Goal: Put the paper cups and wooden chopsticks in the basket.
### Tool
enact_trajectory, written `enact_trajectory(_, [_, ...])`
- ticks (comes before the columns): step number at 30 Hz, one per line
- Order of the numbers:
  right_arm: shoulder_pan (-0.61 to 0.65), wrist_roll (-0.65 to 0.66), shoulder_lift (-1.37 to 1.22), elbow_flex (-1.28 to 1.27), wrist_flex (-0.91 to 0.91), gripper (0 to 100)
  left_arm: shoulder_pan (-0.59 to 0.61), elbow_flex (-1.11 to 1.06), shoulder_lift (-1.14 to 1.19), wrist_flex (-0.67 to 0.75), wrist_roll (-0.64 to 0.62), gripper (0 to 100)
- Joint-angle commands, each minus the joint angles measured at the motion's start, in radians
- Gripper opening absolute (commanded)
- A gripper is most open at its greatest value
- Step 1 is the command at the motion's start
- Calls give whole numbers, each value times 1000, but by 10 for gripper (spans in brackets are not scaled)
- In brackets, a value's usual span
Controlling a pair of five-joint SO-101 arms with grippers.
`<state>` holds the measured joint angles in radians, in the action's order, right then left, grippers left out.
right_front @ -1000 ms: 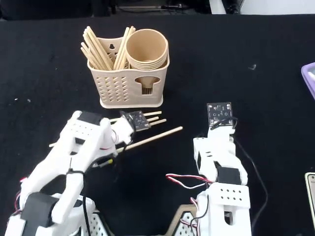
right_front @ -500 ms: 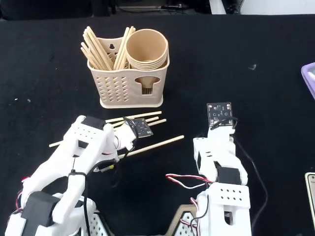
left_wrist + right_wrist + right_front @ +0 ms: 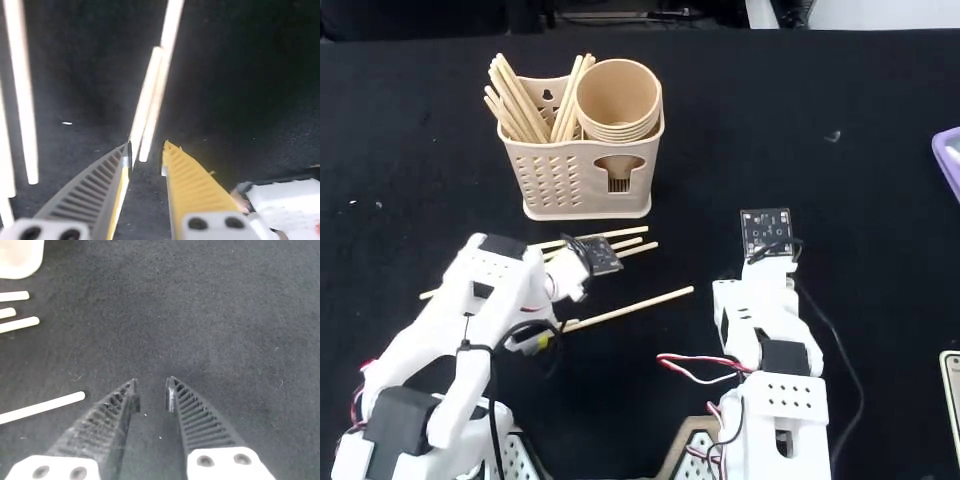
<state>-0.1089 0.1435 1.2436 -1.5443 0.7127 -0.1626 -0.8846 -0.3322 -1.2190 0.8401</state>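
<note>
left gripper (image 3: pixel 147 145) is slightly spread, pinching nothing. two chopsticks (image 3: pixel 150 95) end just ahead, between its tips.

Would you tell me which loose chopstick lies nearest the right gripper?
The lone chopstick, set apart from the cluster by the basket; its tip comes closest to the right gripper.

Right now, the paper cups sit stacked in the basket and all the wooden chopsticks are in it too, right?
Not quite. The paper cups are stacked in the basket, but only some wooden chopsticks are in it; the high view shows several loose chopsticks lying on the table in front of it.
</note>
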Motion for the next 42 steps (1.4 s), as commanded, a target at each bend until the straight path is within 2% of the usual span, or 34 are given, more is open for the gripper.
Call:
enact_trajectory(1, [17, 0, 24, 19, -26, 97, 67, 36, -3, 48, 63, 113])
enact_trajectory(9, [17, 2, 24, 19, -26, 97, 186, 39, -3, 69, 92, 113])
enact_trajectory(12, [18, 2, 24, 19, -26, 97, 180, -2, -3, 75, 138, 113])
enact_trajectory(18, [18, 2, 24, 19, -26, 97, 180, -93, -3, 181, 137, 112])
enact_trajectory(20, [18, 2, 24, 19, -26, 97, 179, -94, -3, 180, 137, 99])
enact_trajectory(22, [18, 2, 24, 19, -26, 97, 180, -85, -15, 176, 132, 20])
enact_trajectory(26, [18, 2, 24, 19, -26, 97, 170, -24, -17, 126, 81, 29])
enact_trajectory(30, [17, 2, 24, 19, -26, 97, 101, 125, -17, -25, 58, 30])
enact_trajectory(34, [-23, -5, 24, 28, -26, 96, -33, 268, -5, -103, -72, 30])
enact_trajectory(36, [-104, -29, 24, 45, -28, 96, -125, 289, -3, -101, -135, 30])
enact_trajectory(39, [-229, -143, 24, 67, -28, 96, -246, 285, -2, -40, -215, 30])
enact_trajectory(42, [-262, -160, 24, 61, -54, 97, -305, 295, 43, 40, -265, 30])
